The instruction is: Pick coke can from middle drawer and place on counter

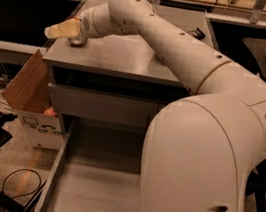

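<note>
My gripper [60, 30] reaches over the left edge of the grey counter [131, 54], pointing left, at the end of the white arm [183, 50]. Right under it a small silver rounded piece [77, 42] rests on the counter's left edge. It looks like the end of the coke can, whose red body is hidden behind the gripper. The middle drawer [93, 192] is pulled open at the bottom, its grey floor bare. The arm's large white base [203, 170] covers the drawer's right side.
An open white printed cardboard box [25, 85] stands left of the cabinet. A small black object [196, 33] lies at the counter's back right. Cables [18, 185] lie on the floor at the left. Wooden tabletops are behind.
</note>
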`<state>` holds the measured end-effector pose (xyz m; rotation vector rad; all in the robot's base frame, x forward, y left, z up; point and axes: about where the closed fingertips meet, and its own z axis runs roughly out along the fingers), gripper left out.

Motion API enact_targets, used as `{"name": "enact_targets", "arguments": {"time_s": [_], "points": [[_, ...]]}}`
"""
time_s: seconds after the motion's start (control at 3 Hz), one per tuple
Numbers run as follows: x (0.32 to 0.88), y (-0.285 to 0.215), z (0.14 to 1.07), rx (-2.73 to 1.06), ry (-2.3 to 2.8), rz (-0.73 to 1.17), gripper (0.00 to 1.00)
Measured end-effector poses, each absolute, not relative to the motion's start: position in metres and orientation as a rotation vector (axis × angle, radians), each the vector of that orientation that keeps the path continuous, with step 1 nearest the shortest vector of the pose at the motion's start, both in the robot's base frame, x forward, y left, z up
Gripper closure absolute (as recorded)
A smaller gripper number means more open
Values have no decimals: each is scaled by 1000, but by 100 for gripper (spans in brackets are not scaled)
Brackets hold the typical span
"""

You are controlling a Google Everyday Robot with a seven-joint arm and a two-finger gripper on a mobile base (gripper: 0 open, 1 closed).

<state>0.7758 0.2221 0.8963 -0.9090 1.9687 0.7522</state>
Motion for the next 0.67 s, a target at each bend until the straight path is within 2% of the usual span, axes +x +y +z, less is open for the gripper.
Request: {"name": "enact_targets", "arguments": {"time_s": [0.67], "points": [[764,204,929,-957,1873,866,0]]}}
